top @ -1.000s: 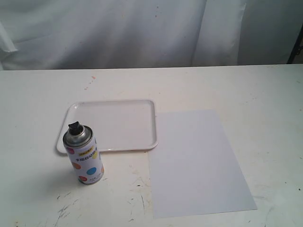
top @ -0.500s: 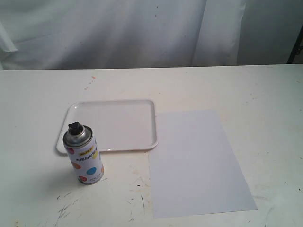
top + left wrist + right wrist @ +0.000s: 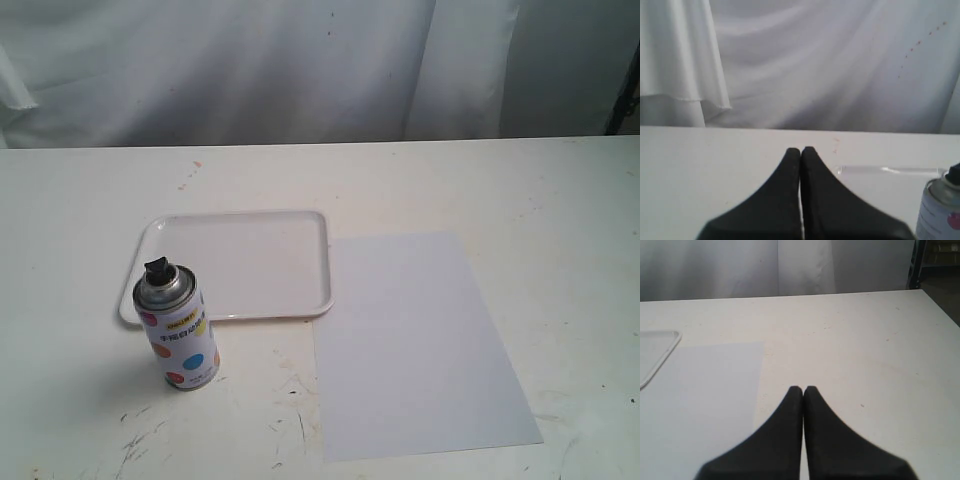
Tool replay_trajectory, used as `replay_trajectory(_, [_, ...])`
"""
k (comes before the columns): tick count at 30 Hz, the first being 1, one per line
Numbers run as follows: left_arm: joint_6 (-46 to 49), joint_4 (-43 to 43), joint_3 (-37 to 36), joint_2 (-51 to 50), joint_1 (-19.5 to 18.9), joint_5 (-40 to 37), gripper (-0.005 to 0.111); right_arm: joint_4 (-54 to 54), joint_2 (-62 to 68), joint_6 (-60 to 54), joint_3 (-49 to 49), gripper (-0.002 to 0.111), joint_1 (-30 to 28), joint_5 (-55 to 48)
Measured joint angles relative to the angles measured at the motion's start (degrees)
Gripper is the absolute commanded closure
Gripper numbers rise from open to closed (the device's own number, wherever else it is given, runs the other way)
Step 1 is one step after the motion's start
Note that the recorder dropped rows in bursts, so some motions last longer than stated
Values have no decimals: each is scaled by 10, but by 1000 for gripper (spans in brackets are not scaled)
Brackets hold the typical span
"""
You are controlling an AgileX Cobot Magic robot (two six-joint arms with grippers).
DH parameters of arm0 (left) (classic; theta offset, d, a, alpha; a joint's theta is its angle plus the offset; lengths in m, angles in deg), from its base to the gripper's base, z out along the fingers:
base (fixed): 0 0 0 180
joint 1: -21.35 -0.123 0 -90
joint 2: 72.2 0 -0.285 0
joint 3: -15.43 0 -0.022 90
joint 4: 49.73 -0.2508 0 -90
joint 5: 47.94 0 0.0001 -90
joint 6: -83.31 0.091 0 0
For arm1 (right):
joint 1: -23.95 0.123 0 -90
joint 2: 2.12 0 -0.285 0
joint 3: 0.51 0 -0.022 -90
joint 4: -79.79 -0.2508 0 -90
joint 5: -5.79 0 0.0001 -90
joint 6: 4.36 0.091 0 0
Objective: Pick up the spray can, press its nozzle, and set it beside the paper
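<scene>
While both are shut tight with tips pressed together and nothing between them, left pincer [image 3: 801, 150] and right pincer [image 3: 803, 389] hang over the worktop [image 3: 500, 180]. The spray can [image 3: 177, 335] stands upright at the near left corner of the tray [image 3: 240, 262], overlapping its rim in the exterior view; touching or not, can't tell. The black nozzle [image 3: 157, 270] sits on the can's silver dome. Tray floor shows only bare glossy white. The paper [image 3: 420, 345] lies flat just right of the tray, reaching nearer than it.
</scene>
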Motion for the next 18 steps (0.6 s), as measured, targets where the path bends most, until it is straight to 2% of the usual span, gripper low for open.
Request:
replay_trajectory(4, [0,0,0,0,0,42,107,0,0,0,0,108,0,0])
replay_trajectory(9, [0,-2,0,0,0,54,107,0,0,0,0,108,0,0])
replay_trajectory(15, [-7,-7,0,0,0,129,107,0,0,0,0,108,0,0])
replay_trajectory(18, [-9,-8,15,0,0,139,107,0,0,0,0,108,0,0])
